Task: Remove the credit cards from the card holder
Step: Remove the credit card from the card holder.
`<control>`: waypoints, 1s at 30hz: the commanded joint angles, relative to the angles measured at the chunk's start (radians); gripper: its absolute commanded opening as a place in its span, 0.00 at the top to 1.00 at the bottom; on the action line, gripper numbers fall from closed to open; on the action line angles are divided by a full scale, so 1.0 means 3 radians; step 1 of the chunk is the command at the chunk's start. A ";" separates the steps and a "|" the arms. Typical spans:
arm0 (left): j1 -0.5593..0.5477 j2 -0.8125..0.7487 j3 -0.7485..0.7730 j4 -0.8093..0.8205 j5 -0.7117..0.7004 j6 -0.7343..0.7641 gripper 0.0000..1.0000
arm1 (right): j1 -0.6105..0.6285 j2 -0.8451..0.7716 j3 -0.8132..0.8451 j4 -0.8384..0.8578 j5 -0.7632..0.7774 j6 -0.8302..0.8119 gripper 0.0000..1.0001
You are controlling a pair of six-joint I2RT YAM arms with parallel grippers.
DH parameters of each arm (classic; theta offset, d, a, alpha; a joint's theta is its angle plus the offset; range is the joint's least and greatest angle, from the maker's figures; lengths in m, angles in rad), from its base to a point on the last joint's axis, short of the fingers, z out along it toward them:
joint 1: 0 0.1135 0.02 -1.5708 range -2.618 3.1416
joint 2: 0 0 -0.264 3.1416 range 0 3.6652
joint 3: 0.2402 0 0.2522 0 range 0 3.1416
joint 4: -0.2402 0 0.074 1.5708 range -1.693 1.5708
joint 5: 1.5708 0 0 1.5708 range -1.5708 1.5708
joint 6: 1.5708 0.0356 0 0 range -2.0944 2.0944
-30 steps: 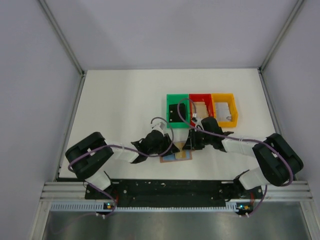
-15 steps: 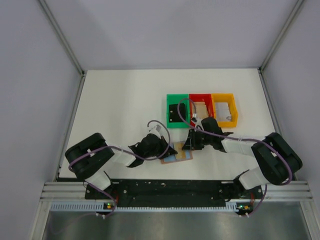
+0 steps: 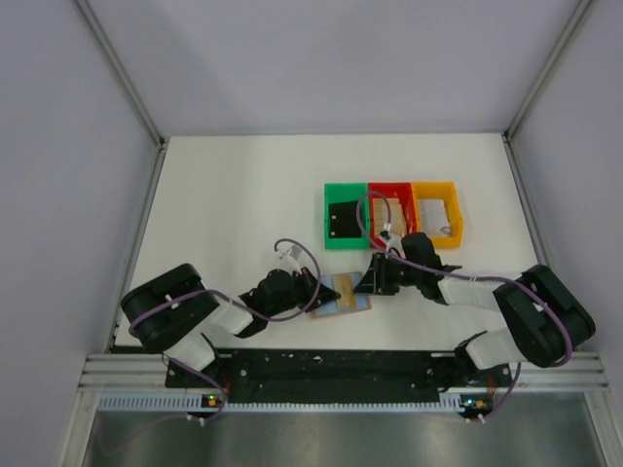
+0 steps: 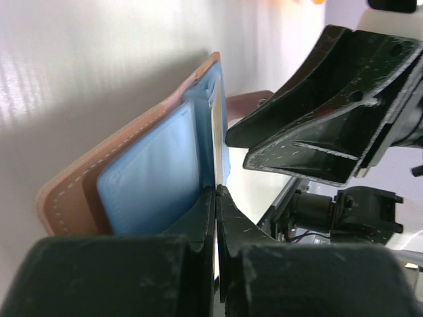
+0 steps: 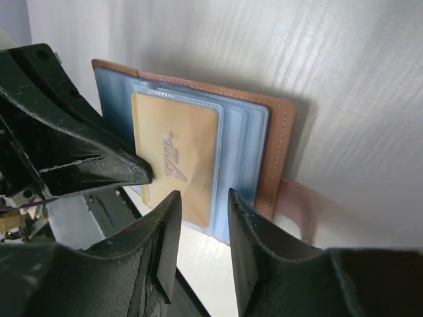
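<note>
My left gripper (image 4: 216, 193), clamped on the brown-leather card holder (image 4: 149, 172), has pulled back; my right gripper (image 5: 203, 198) hovers narrowly parted above its tan card (image 5: 175, 152).

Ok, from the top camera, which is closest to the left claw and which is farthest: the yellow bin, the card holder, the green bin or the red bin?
1. card holder: right at the left claw, by the table's near edge.
2. green bin: leftmost bin, farther back.
3. red bin: middle bin.
4. yellow bin: rightmost bin.
</note>
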 commanded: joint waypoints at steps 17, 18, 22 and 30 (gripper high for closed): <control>0.0016 -0.0117 -0.0222 0.1071 -0.0004 -0.0079 1.00 | -0.0179 0.0175 -0.0277 0.1287 -0.0663 0.0444 0.83; 0.0016 -0.0118 -0.0227 0.1091 -0.0004 -0.0079 1.00 | -0.0180 0.0180 -0.0282 0.1318 -0.0673 0.0449 0.87; 0.0016 -0.0153 -0.0268 0.1112 -0.0029 -0.0090 1.00 | -0.0220 0.0200 -0.0318 0.1354 -0.0693 0.0444 1.00; 0.0016 -0.0444 -0.0498 0.0867 -0.0290 -0.0100 1.00 | -0.0364 0.0195 -0.0364 0.1262 -0.0663 0.0352 1.00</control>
